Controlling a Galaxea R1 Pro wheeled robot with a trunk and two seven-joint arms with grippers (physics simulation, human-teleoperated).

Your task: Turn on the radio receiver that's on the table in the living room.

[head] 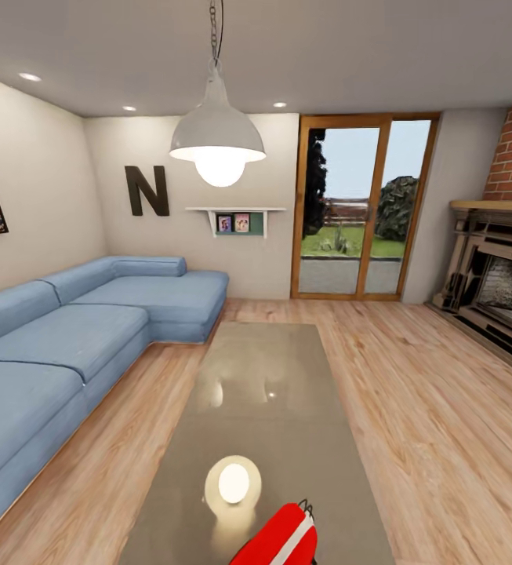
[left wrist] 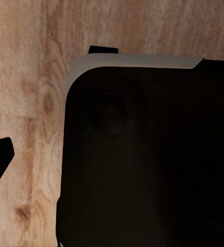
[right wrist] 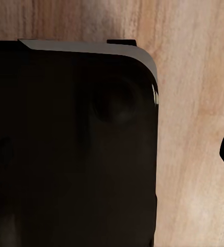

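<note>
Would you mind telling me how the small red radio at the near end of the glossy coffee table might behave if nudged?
The small red radio with a white stripe looks rigid, so it probably won't flex. On the glossy grey-brown coffee table, which mirrors the lamp, it would likely slide easily. Sitting near the table's near end, it may slip off.

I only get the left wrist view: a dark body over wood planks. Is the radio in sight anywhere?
Observer: Yes. In the head view the radio lies at the bottom edge, on the near end of the table.
Operator: Anything else on that top?
Observer: The reflection of the lit lamp that hangs above it.
Operator: What flanks the table?
Observer: A blue sofa on its left, and a fireplace at far right.
</note>
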